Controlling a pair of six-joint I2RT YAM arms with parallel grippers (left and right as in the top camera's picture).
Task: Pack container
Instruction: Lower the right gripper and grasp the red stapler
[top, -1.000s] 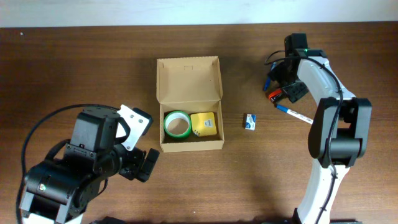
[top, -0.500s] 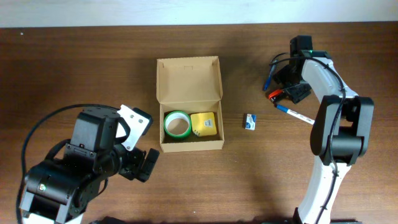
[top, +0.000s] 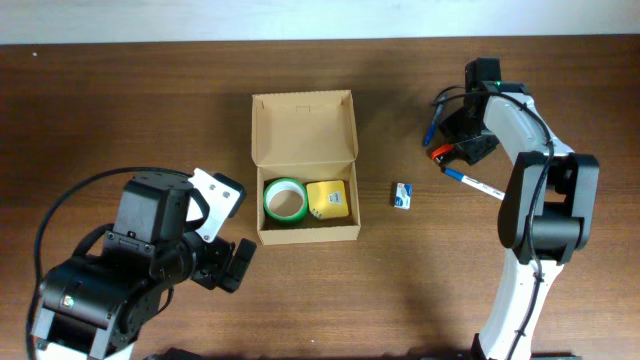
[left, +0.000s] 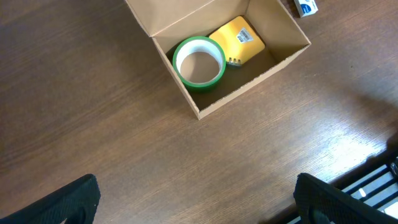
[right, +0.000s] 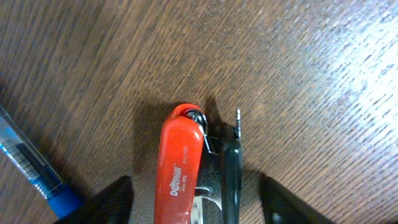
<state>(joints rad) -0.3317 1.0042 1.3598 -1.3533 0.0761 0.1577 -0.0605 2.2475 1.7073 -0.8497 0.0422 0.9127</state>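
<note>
- Change: over the last second the right wrist was nudged slightly sideways, then held. Almost nothing has moved in the last half second.
- The left arm, the container (top: 310, 233) and its contents are unchanged.
- Right jaws: apart, one on each side of the red stapler (right: 180, 168), no contact seen. The stapler lies lengthwise along the gap, nose pointing away from the jaws.
- Judged meaning: the grasp on the stapler has been lined up and closing is next. The packing count has not advanced.
- Left jaws: wide apart, nothing between them, held above the worktop (top: 150, 100).
- Container position: ahead of the left jaws, just beyond their gap, and well apart from the right jaws on their far side.
- Container orientation: opening faces up, the lid (top: 304, 125) is folded back on the side away from the left jaws. The long axis is seen skewed across the left jaws' gap line rather than square to it.
- Packed: the green tape roll (top: 284, 200) and the yellow item (top: 327, 199), side by side and touching.
- Still out: the stapler, the pen (top: 472, 182) beside the right jaws, and the small packet (top: 402, 196) between the container and those jaws.
</note>
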